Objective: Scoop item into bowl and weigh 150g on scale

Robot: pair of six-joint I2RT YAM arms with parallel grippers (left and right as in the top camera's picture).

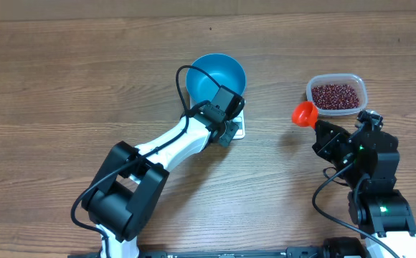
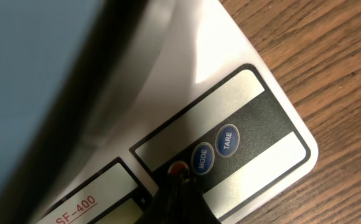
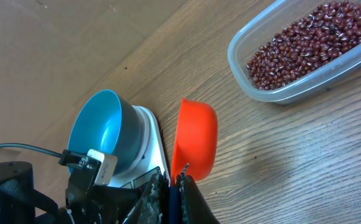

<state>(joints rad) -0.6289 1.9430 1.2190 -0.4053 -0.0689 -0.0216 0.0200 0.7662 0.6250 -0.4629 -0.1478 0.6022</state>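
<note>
Left tool [image 2: 179,182] closed tight, holding nothing, its tip at the red button [image 2: 178,168] beside MODE on the scale [image 2: 230,87]. Blue bowl [image 1: 215,77] sits on the scale, centre of the overhead frame. Right tool [image 3: 175,186] clamps an orange scoop [image 3: 196,140]. Beans [image 1: 336,95] lie in a clear tub [image 1: 363,84], upper right, just beyond the scoop.

Left pincer [image 2: 180,182] tip touches the scale [image 2: 221,59] beside MODE.
</note>
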